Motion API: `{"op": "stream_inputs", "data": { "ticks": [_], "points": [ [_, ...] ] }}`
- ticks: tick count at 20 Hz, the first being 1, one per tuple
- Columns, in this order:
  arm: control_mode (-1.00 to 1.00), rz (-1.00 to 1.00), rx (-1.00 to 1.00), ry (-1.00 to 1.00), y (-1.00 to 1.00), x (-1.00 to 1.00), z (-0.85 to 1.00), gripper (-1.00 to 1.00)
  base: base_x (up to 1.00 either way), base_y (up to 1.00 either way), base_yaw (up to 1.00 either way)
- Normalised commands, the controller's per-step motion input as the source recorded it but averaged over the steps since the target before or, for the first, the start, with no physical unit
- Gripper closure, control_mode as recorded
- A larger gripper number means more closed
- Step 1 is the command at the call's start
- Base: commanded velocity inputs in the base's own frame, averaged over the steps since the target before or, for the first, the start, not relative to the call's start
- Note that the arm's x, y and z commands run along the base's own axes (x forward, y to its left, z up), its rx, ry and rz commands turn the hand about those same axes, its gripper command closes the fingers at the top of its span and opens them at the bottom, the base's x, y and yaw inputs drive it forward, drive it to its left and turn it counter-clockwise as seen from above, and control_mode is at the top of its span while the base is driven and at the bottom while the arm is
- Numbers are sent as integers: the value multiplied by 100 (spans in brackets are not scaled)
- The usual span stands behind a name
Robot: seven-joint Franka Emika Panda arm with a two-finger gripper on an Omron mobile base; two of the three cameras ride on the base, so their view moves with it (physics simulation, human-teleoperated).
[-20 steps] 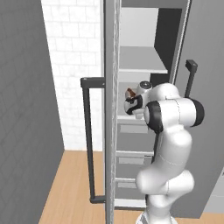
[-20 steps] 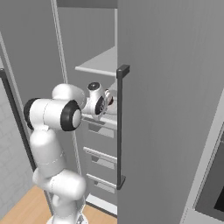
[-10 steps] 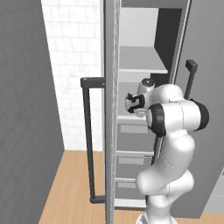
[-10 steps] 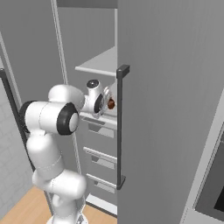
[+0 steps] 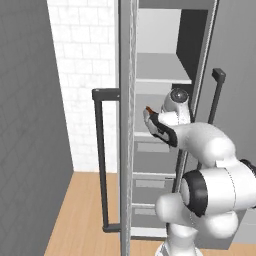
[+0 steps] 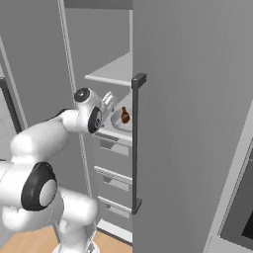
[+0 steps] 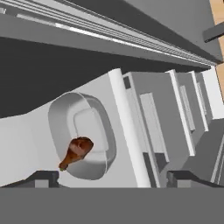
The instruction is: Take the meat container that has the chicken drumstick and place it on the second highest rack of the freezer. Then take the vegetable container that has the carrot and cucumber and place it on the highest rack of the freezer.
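The meat container [image 7: 83, 135] with the chicken drumstick [image 7: 76, 151] lies near the front edge of the second highest rack [image 7: 26, 140], so the first placing looks done. The fingers [image 7: 41, 177] stand apart and empty just beside it; next the arm should back out of the freezer [image 5: 160, 85] and go for the vegetable container.

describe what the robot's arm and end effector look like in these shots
The arm is glossy white, made of rounded, bulbous segments, with dark bands and round dark caps at the joints. No cables or markings can be seen on it. The end effector is small, with two dark finger tips that rise at the bottom of the hand view; in the left base view it looks white with a dark band.
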Motion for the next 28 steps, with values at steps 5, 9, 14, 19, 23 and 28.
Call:
{"op": "stream_inputs", "data": {
  "ticks": [5,9,14,19,23,28],
  "points": [
    [-100,-13,20,1,5,-100,100,-100,0,0,0],
    [-100,-4,13,1,0,-100,88,-100,0,0,0],
    [-100,-4,-1,-1,7,-100,14,-100,0,0,0],
    [100,-8,0,-2,5,-60,0,-100,-40,1,-7],
    [100,0,0,0,0,0,0,-100,-100,-18,-33],
    [100,0,0,0,0,0,0,-100,-94,-80,-38]
  ]
}}
